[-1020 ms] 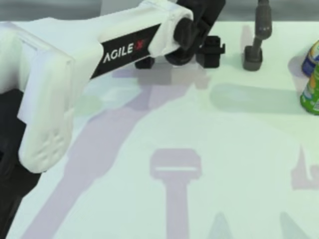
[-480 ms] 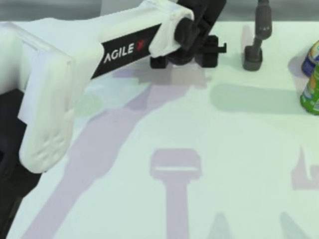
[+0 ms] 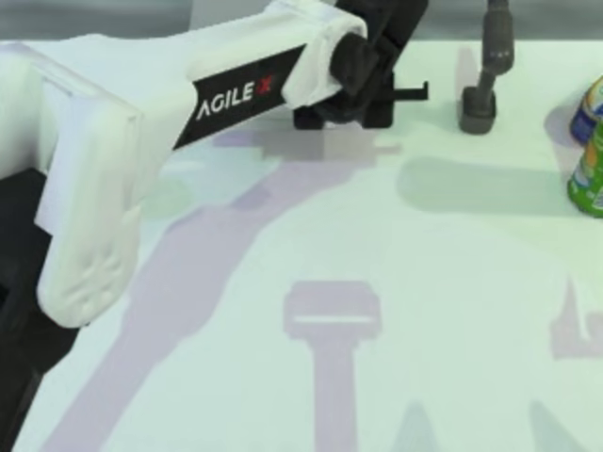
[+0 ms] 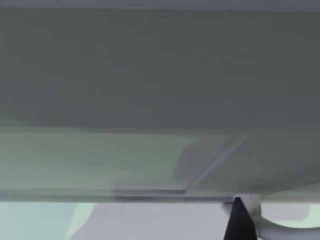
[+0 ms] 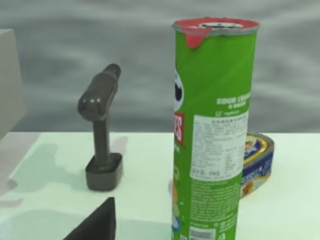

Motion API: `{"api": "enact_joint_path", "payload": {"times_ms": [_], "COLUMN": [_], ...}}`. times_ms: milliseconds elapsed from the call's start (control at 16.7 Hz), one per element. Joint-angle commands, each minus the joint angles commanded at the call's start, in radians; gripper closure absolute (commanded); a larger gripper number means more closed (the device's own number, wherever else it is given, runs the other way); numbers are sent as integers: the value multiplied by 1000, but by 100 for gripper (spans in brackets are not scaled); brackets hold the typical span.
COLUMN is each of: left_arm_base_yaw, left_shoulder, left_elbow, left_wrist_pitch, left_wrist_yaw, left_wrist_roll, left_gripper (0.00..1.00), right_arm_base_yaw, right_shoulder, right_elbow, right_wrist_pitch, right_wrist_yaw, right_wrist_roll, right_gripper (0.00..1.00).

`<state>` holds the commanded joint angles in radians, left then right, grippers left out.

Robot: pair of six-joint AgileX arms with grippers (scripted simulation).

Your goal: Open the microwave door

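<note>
Working left tool [image 3: 391, 94] at the counter's [image 3: 377, 282] far edge; microwave not identifiable, finger state unclear. Landmark: dark drill [image 3: 480, 94], tool just left of it. Pull slowly.

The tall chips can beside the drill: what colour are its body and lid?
The chips can has a green body and a red lid, clearest in the right wrist view.

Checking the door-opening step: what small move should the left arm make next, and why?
Probably a short, slow pull toward the table's near side, watching whether the door follows. The left gripper is at the far edge, its wrist view filled by the grey microwave door with a pale bar close by; the grip itself isn't visible. The right arm idles by the green chips can.
</note>
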<state>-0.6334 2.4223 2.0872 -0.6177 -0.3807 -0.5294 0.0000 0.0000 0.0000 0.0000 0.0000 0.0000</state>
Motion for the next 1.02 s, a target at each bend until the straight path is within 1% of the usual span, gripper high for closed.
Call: {"api": "enact_joint_path", "payload": {"times_ms": [180, 240, 360, 600, 1020], "left_arm_base_yaw": [0, -37, -38, -33, -33], "left_shoulder": [0, -29, -43, -101, -106], "left_elbow": [0, -59, -77, -178, -184], "left_wrist_pitch": [0, -8, 6, 62, 67], "left_wrist_yaw": [0, 11, 2, -19, -20], "left_wrist_roll": [0, -2, -3, -27, -29], "left_gripper": [100, 100, 100, 100, 100], "right_arm_base_yaw": [0, 0, 0, 0, 0], "right_shoulder": [0, 0, 0, 0, 0], "right_elbow": [0, 0, 0, 0, 0], "right_wrist_pitch": [0, 0, 0, 0, 0], "right_wrist_yaw": [0, 0, 0, 0, 0], "right_wrist_roll": [0, 0, 0, 0, 0], "right_gripper": [0, 0, 0, 0, 0]}}
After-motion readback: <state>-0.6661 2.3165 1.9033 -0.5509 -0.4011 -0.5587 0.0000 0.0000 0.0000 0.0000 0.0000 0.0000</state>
